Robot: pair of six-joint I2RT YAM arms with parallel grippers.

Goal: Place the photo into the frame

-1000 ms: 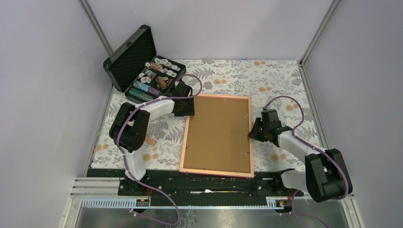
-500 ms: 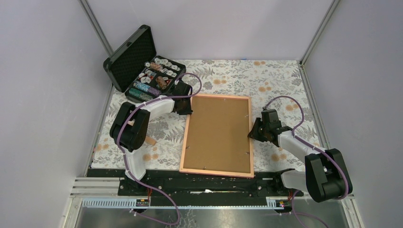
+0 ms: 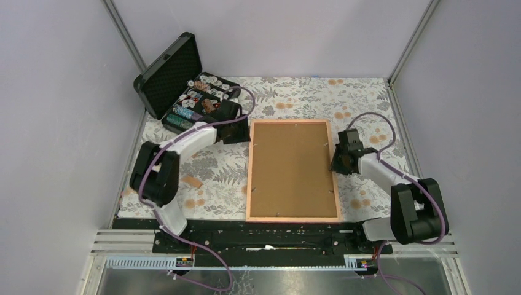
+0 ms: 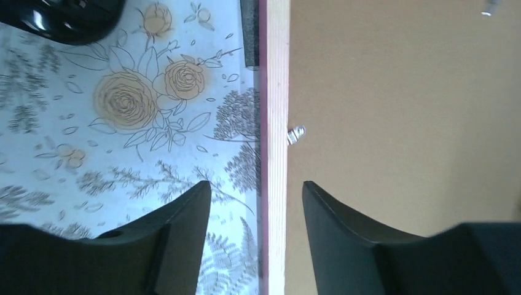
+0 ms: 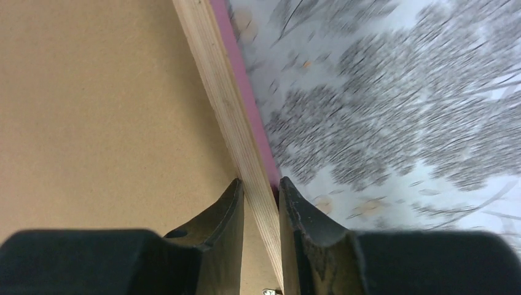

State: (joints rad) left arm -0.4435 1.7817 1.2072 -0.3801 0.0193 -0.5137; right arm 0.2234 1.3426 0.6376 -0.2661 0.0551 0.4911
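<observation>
the frame [image 3: 293, 219] lay flat on the desk [image 3: 368, 104], back up, its brown board [image 3: 292, 169] showing; the right fingers [image 3: 336, 163] were clamped on the frame's right border, one on each side of the wood; the left fingers [image 3: 244, 135] stood apart, straddling the frame's left border near its far corner, gripping nothing; an open case [image 3: 178, 80] sat beyond the frame's far left corner

The worktop [image 3: 295, 98] wears a cloth printed with flowers and ferns. A pink-edged frame [image 3: 293, 219] lies flat mid-right, its brown backing board [image 3: 292, 169] facing up. An open black case [image 3: 169, 74] sits at the far left, and a small tan strip [image 3: 192, 182] lies near left.
</observation>
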